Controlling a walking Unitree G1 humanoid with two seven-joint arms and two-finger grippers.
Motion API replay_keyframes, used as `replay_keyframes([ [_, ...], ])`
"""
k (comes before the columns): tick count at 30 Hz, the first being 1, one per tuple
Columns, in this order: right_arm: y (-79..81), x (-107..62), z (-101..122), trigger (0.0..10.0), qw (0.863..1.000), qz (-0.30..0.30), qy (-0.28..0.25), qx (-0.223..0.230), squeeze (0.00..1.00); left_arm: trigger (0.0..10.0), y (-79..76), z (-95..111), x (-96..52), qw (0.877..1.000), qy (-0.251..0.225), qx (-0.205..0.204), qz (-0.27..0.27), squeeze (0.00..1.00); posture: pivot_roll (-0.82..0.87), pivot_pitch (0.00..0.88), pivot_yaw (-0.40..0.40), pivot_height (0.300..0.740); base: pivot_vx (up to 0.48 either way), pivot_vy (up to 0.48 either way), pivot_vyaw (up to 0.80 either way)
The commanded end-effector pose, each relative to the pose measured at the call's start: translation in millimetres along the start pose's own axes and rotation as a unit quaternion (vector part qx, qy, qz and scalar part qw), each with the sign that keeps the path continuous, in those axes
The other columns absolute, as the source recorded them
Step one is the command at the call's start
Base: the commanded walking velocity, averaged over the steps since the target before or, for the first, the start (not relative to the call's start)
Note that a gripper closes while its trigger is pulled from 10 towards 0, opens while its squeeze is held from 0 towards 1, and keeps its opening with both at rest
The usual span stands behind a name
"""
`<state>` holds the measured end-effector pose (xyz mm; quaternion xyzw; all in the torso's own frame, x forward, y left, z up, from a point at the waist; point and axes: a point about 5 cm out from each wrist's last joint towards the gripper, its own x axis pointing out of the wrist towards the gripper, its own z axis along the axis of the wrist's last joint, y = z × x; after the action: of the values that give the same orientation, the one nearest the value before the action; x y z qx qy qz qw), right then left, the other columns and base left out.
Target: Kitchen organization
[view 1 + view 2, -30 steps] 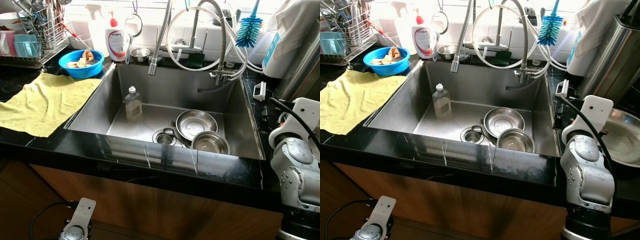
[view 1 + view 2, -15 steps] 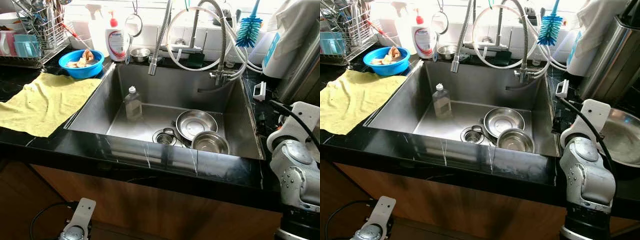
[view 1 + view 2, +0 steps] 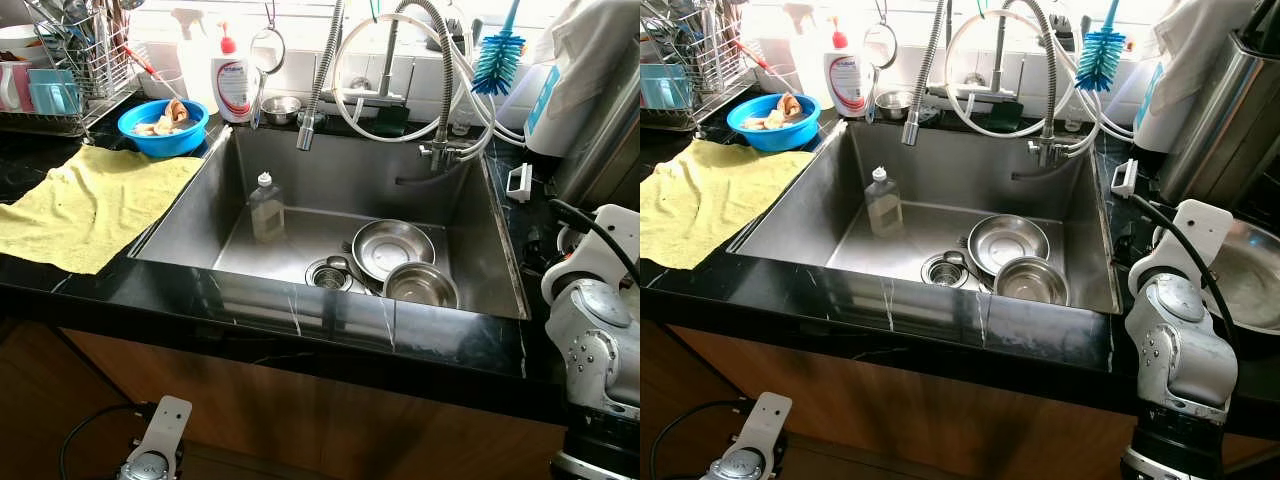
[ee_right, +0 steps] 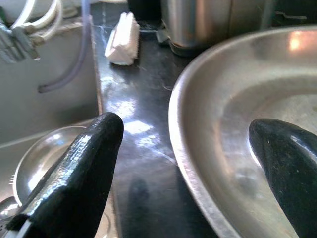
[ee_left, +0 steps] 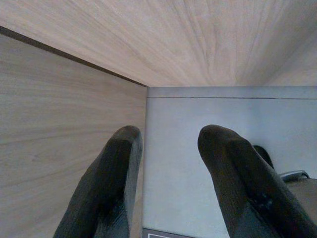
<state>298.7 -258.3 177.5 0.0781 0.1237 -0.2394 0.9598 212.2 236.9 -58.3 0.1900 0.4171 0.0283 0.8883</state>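
right arm has shifted slightly toward the robot's right along the counter edge since a second ago, everything else unmoved. steel sink in black counter holds a clear bottle standing at its left, a steel bowl and a smaller bowl beside the drain; yellow cloth and blue bowl on the counter to the left. right gripper spread wide over the rim of a big steel pan on the counter right of the sink, one finger each side, not touching; left gripper hangs low by the wood cabinet, fingers apart, grasping nothing.
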Motion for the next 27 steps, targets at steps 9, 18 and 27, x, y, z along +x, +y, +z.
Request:
replay_keyframes([
  [9,0.1,1.5,-2.1,0.0,1.0,-0.001,0.015,0.018,0.0,10.0,-2.0,-3.5,-0.6,1.0,0.007,0.003,-0.008,0.0,-0.06,0.0,-0.007,0.74,0.0,0.0,0.0],
  [18,1.2,2.6,-1.2,0.0,1.0,0.003,0.015,0.022,0.0,10.0,-2.8,-4.1,-0.7,1.0,0.008,0.003,-0.011,0.0,-0.06,0.0,-0.007,0.74,0.0,0.0,0.0],
  [27,4.5,3.2,-0.3,0.0,0.999,0.011,0.017,0.033,0.0,10.0,-4.8,-3.4,-0.6,1.0,0.009,0.002,-0.017,0.0,-0.05,0.0,-0.009,0.74,0.0,0.0,0.0],
])
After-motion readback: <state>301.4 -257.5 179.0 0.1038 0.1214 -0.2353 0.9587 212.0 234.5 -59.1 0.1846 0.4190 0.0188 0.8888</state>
